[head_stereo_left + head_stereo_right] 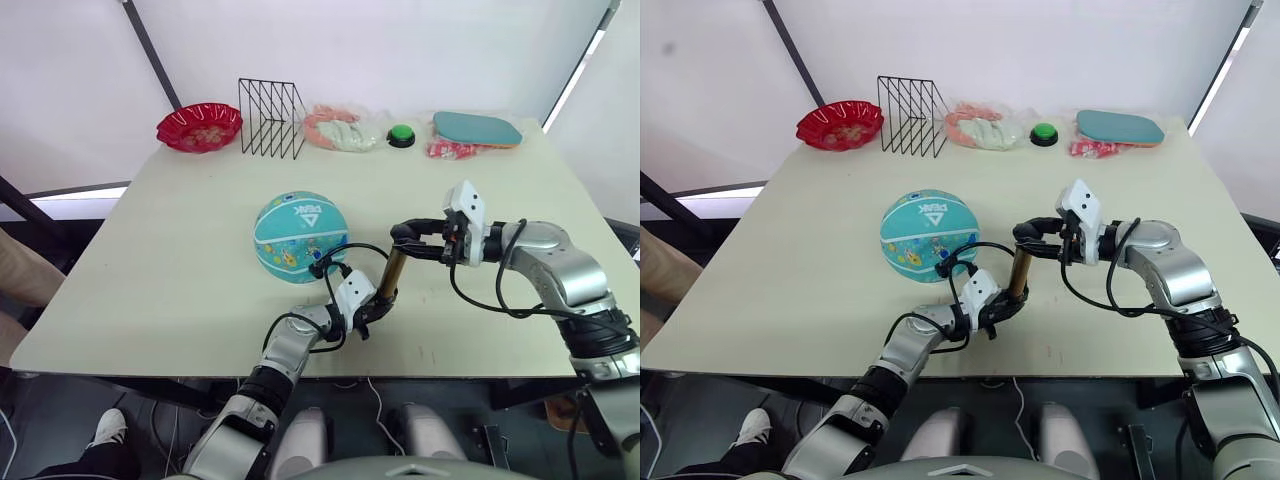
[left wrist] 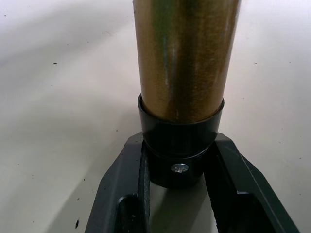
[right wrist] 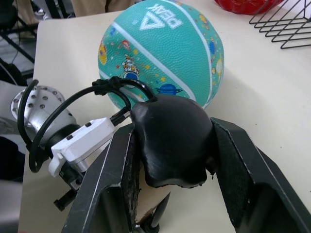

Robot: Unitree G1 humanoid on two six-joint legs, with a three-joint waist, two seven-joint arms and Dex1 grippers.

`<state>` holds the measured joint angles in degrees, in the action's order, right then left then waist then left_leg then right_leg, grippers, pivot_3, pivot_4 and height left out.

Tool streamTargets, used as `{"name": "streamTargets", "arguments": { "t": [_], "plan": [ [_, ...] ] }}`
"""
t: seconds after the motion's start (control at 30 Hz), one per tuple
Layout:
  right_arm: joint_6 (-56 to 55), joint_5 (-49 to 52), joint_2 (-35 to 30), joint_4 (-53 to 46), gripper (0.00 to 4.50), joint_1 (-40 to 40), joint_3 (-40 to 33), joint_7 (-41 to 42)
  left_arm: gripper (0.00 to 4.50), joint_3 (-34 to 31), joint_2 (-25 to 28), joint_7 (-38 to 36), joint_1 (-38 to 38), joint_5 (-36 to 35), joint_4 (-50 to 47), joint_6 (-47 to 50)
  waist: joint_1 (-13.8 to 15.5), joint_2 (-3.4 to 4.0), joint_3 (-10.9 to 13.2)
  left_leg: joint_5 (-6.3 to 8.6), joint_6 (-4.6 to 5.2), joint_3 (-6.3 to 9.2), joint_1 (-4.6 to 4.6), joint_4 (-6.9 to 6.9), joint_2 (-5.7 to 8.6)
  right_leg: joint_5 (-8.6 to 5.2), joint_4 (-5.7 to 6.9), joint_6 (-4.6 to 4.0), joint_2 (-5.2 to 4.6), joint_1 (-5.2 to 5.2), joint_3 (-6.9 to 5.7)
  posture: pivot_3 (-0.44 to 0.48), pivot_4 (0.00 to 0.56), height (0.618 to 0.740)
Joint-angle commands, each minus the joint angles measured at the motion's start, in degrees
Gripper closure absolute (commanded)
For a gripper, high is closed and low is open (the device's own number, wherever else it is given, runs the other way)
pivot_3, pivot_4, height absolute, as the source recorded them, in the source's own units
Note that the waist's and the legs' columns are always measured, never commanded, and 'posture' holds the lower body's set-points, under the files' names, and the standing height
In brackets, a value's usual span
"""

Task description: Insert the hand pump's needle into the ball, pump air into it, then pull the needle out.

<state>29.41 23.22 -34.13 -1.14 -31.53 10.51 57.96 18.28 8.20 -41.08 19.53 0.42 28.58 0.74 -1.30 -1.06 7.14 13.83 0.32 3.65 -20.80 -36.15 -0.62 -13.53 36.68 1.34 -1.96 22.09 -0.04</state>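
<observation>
The hand pump (image 1: 393, 276) stood nearly upright on the pale counter (image 1: 180, 270), gripped at both ends. The left claw (image 1: 374, 309) was clamped on the pump's black end cap (image 2: 179, 151) at the bottom of the gold-bronze barrel, one finger (image 2: 127, 194) pressed to each side of the cap. The right claw (image 1: 412, 238) was closed around the black T-handle (image 3: 171, 140) at the top, directly above the left claw, its two fingers (image 3: 106, 187) hugging the handle's sides.

The ball (image 1: 301, 237) rested on the counter just beyond the left claw and beside the right claw, on that claw's left, close to the pump but not touching the barrel. Its white logo faced upward. A thin black hose (image 1: 345, 254) curved from the pump area toward the ball's near side. The needle was too small to make out, so whether it sat in the ball could not be told.

Well beyond both claws, along the far edge of the counter, stood a red bowl (image 1: 199, 126), a black wire rack (image 1: 271, 119), a bagged bundle (image 1: 340, 129), a green button (image 1: 401, 135) and a teal paddle (image 1: 476, 129).
</observation>
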Motion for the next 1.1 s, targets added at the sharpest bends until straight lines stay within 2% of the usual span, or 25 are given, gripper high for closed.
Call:
{"name": "streamTargets", "arguments": {
  "t": [0.03,0.13,0.2,0.3,0.4,0.53,0.67,0.8,0.9,0.93,1.1],
  "plan": [
    [8.82,4.67,-3.86,-3.9,2.88,-1.39,-3.29,2.41,3.46,0.47,1.08,-0.56,-1.87,1.03,2.69,2.53,0.19,0.23,0.35,0.0,0.0,0.02,-0.03,0.0,0.01,-0.01,0.0,0.02,0.0,0.01,-0.02,0.0,0.15,0.74],
    [15.92,10.72,-8.22,-8.46,2.88,-6.14,-9.31,2.82,3.46,0.53,1.04,-0.72,-2.07,0.93,2.46,2.76,0.58,0.52,0.73,-0.02,0.02,-0.08,-0.57,-0.05,0.17,-0.03,-0.01,0.1,-0.06,0.44,-0.01,0.0,0.15,0.74],
    [19.84,13.58,-10.5,-9.71,2.88,-8.92,-12.01,2.45,3.46,0.54,1.03,-0.81,-2.25,0.95,2.27,2.86,0.88,0.74,0.98,-0.04,0.0,-0.1,-1.38,-0.21,0.3,0.17,0.06,0.35,-0.06,1.13,-0.03,0.0,0.15,0.74],
    [25.62,17.63,-13.93,-9.37,2.88,-15.11,-15.72,2.3,3.46,0.63,1.06,-1.03,-2.38,0.91,2.07,2.99,1.2,0.73,1.11,-0.04,0.01,-0.04,-1.87,-0.24,0.38,0.3,0.04,0.17,-0.11,1.51,-0.04,0.0,0.15,0.74],
    [31.0,20.49,-16.08,-7.12,2.88,-22.09,-17.94,1.39,3.46,0.72,1.04,-1.23,-2.31,0.97,2.16,2.98,1.42,0.75,1.73,-0.04,0.02,-0.07,-1.94,-0.27,0.42,0.3,0.02,0.17,-0.16,1.56,-0.04,0.0,0.15,0.74],
    [36.59,23.38,-14.89,-5.6,2.88,-24.63,-19.08,-1.12,3.46,0.78,0.98,-1.32,-2.3,1.02,2.11,3.04,1.54,0.58,1.84,-0.03,0.02,-0.03,-1.94,-0.28,0.4,0.19,0.02,0.33,-0.15,1.56,-0.11,0.0,0.15,0.74],
    [31.63,18.36,-15.76,-8.09,2.88,-16.57,-13.23,0.24,3.46,0.89,0.97,-1.29,-2.38,1.09,1.83,3.18,1.6,0.55,1.79,-0.03,0.03,-0.06,-1.92,-0.3,0.39,0.2,0.03,0.33,-0.15,1.52,-0.1,0.0,0.15,0.74],
    [26.05,14.99,-12.49,-7.63,2.88,-9.08,-9.45,0.17,3.46,0.95,0.84,-0.94,-2.58,1.15,1.33,3.47,1.17,0.24,1.43,-0.03,0.03,-0.1,-1.68,-0.3,0.33,0.17,0.06,0.38,-0.08,1.35,-0.08,0.0,0.15,0.74],
    [22.35,13.03,-9.79,-7.79,2.88,-4.78,-7.12,0.38,3.46,0.91,0.67,-0.6,-2.66,1.02,1.2,3.66,0.72,0.11,1.35,-0.02,0.03,-0.11,-1.15,-0.29,0.25,0.12,0.05,0.42,-0.03,0.89,-0.09,0.0,0.15,0.74],
    [20.96,11.93,-8.73,-7.64,2.88,-3.18,-5.74,0.24,3.46,0.9,0.62,-0.51,-2.66,1.06,1.21,3.67,0.58,0.1,1.32,-0.02,0.03,-0.1,-0.98,-0.28,0.24,-0.02,0.04,0.2,-0.04,0.71,-0.1,0.0,0.15,0.74],
    [12.13,2.94,-1.68,-4.12,2.88,4.95,4.15,-1.06,3.46,1.07,0.35,-0.32,-2.83,1.3,1.34,3.49,0.35,0.0,0.52,-0.01,0.03,-0.09,-0.84,-0.26,0.18,-0.03,0.04,0.21,0.02,0.59,-0.1,0.0,0.15,0.74]
  ]
}}
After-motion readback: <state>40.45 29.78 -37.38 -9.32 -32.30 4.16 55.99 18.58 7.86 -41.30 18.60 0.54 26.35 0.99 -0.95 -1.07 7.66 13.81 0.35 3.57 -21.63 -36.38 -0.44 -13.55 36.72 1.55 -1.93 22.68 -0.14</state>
